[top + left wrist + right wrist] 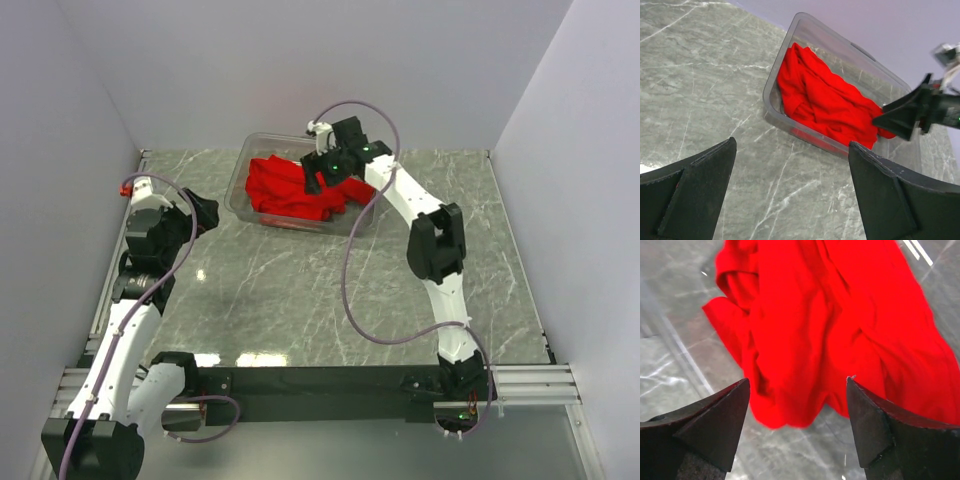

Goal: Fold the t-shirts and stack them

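Observation:
A crumpled bright red t-shirt [292, 190] lies bunched inside a clear plastic bin [240, 188] at the back middle of the table. It also shows in the left wrist view [830, 102] and the right wrist view [825, 325]. My right gripper [326, 168] is open and hangs just above the shirt's right end inside the bin, its jaws apart and empty [798, 390]. My left gripper [205, 212] is open and empty at the left, apart from the bin, over bare table [792, 152]. No neck label shows.
The bin [771, 90] stands on a grey marble tabletop [300, 300]. White walls close in the left, back and right sides. The arm bases sit on a black rail [320, 382] at the near edge.

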`<state>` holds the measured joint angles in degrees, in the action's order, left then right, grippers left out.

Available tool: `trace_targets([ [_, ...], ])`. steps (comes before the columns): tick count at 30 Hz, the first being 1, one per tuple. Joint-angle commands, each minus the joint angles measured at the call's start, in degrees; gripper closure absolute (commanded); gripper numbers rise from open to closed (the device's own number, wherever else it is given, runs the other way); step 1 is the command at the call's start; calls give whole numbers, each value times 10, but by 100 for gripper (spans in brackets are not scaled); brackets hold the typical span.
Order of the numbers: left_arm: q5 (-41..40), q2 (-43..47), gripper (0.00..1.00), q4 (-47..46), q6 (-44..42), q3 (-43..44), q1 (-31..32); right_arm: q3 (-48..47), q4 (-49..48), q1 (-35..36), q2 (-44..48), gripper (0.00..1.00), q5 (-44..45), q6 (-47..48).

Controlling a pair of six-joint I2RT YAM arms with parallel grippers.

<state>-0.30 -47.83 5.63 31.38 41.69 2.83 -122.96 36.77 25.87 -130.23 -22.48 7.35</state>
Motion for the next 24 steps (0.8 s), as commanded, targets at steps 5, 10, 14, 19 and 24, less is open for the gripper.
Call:
trace_targets([
  [5,-20,25,1,-3,32,-9,1,-47,28,19,-39,21,35,24],
  [10,-17,23,0,1,31,-9,1,-49,32,28,-50,28,24,26],
  [14,-16,10,1,2,20,1,1,-42,37,38,-56,35,17,29],
  [19,-13,2,1,-4,18,7,1,-45,37,51,-63,50,11,22],
  [24,-12,8,1,-3,19,4,1,-65,46,52,-67,76,11,36],
])
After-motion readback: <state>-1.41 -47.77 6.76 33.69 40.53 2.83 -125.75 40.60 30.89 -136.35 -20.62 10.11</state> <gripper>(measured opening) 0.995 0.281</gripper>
